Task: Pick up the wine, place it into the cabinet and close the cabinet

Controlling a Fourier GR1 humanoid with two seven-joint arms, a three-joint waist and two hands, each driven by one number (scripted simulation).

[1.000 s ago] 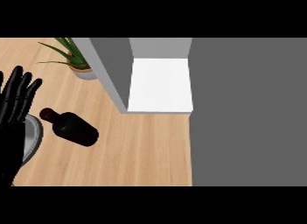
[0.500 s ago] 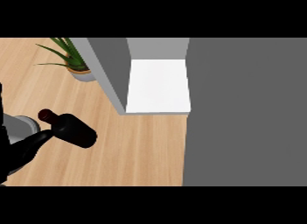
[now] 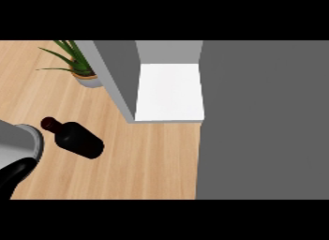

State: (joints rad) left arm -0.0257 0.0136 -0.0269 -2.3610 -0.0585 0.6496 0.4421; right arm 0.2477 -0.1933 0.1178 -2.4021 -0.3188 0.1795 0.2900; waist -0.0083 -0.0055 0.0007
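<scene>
Entering from the lower left corner: the left hand (image 3: 8, 180), a black shape in front of a grey round-rimmed object; only part of it shows, and whether its fingers are straight or curled cannot be told.
Hand and bottle: the hand lies left of and below the wine bottle (image 3: 75, 138), apart from it, with bare wood between them; the grey object's rounded rim comes close to the bottle's neck.
Right hand: does not show.
Wine bottle, place: it lies on its side on the wooden counter (image 3: 146, 164), untouched, outside the cabinet (image 3: 118, 79).
Wine bottle, long axis: it runs on a slant, the neck and cap toward the upper left, the broad dark base toward the lower right.
Bottle to cabinet: the cabinet stands to the upper right of the bottle, its grey side wall the nearest part, near but not touching.
Cabinet, contents: its white floor (image 3: 170, 91) shows bare, with nothing standing on the part that can be seen.
Right of the cabinet floor: a wide flat grey panel (image 3: 271, 122) fills the rest of the view.
Beyond the bottle: a potted plant (image 3: 80, 70) with long green leaves stands just left of the cabinet's wall, well above the bottle.
</scene>
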